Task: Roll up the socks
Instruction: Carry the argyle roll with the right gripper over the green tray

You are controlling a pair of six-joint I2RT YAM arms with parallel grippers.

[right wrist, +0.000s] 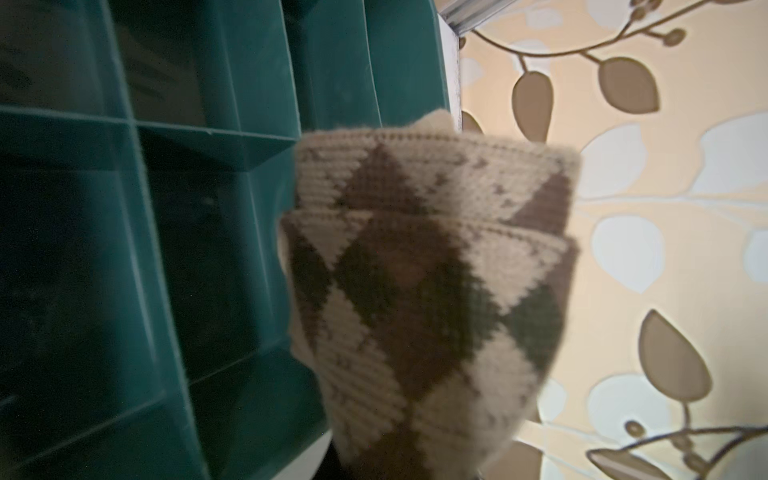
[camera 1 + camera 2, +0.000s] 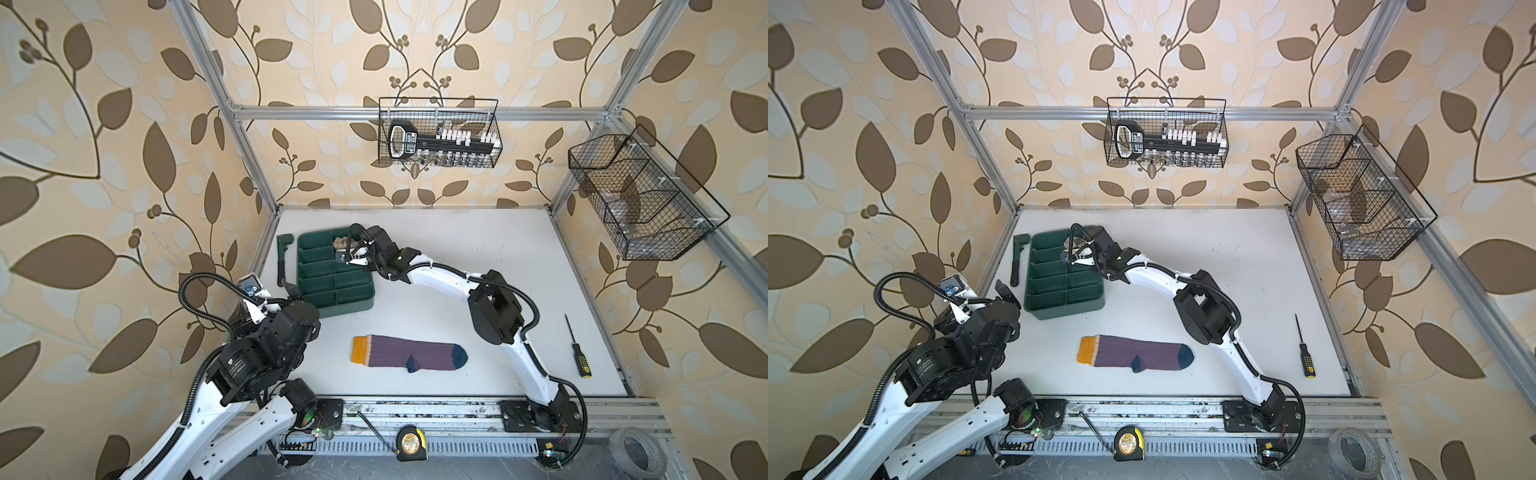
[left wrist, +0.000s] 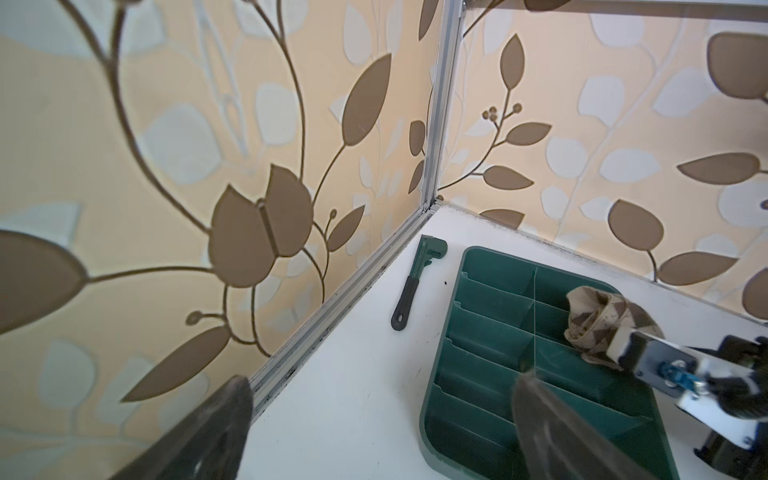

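The purple ribbed sock (image 2: 409, 352) (image 2: 1136, 353), with a mustard cuff and navy toe and heel, lies flat on the white table near the front. The beige argyle sock (image 1: 428, 270) (image 3: 598, 322) is rolled into a bundle. My right gripper (image 2: 345, 250) is shut on it, above the far right corner of the green divided tray (image 2: 345, 309) (image 3: 432, 399). That bundle hides the right fingers in the right wrist view. My left gripper (image 3: 382, 415) (image 2: 291, 289) stands open and empty just left of the tray's near corner.
A green pipe wrench (image 2: 282, 257) (image 3: 415, 282) lies between the tray and the left wall. A screwdriver (image 2: 575, 347) lies at the right. Wire baskets (image 2: 438, 133) (image 2: 640, 199) hang on the back and right walls. A tape measure (image 2: 411, 444) sits on the front rail.
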